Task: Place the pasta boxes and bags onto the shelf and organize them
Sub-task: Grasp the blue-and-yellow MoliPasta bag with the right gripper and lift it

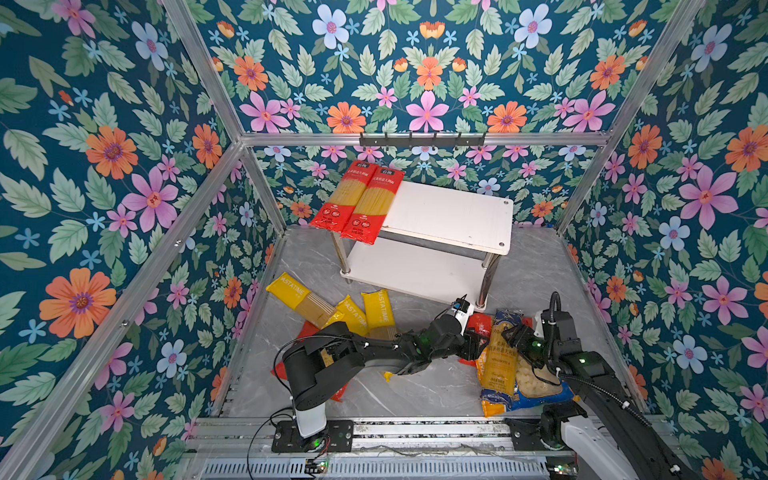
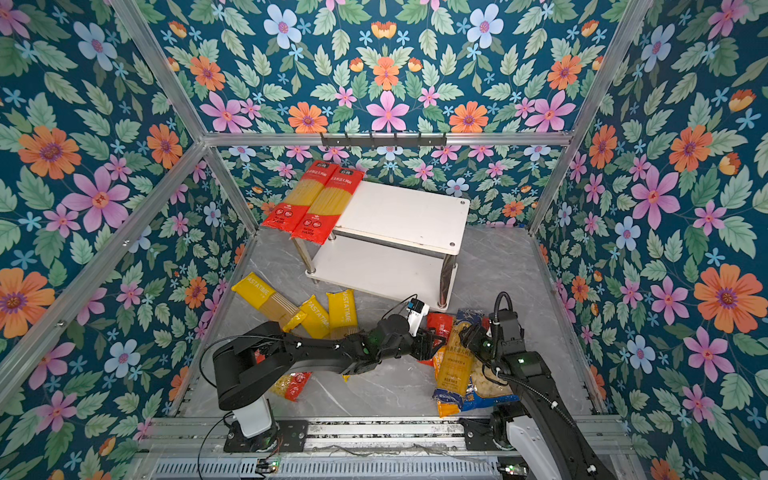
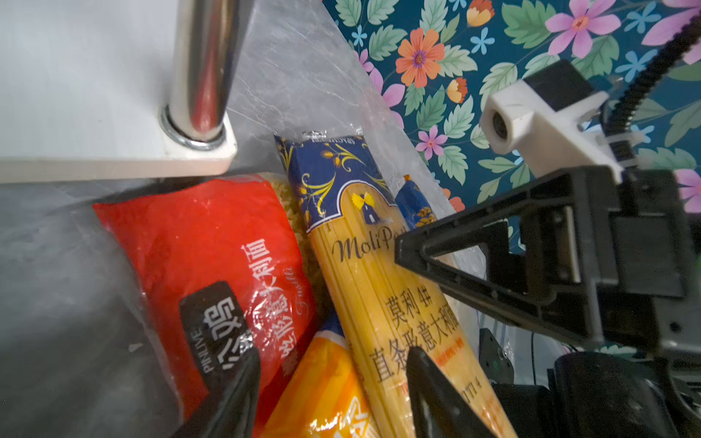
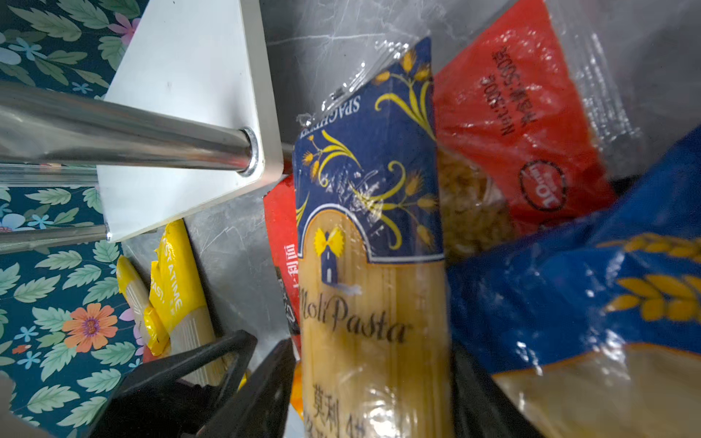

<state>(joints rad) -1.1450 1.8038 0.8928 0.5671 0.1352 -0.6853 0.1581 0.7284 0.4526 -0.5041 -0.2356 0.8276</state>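
The navy-gold spaghetti pack (image 1: 496, 365) (image 4: 371, 265) lies front right across the blue-orange shells bag (image 1: 536, 386) and a red macaroni bag (image 3: 212, 242). My right gripper (image 1: 507, 336) (image 4: 373, 345) is part open around it, a finger against each long side. My left gripper (image 1: 473, 345) (image 3: 333, 350) reaches across from the left and stands open over the same heap. One of its fingers is above the red bag, the other above the spaghetti. Two red spaghetti packs (image 1: 359, 199) lie on the shelf's (image 1: 453, 216) top left, overhanging its front.
Three yellow PASTATIME packs (image 1: 353, 316) lie on the floor left of the shelf. Another red macaroni bag (image 2: 295, 384) is partly hidden under the left arm. The shelf's chrome front-right leg (image 3: 201, 68) stands close to the heap. A black hook rail (image 1: 422, 139) hangs on the back wall.
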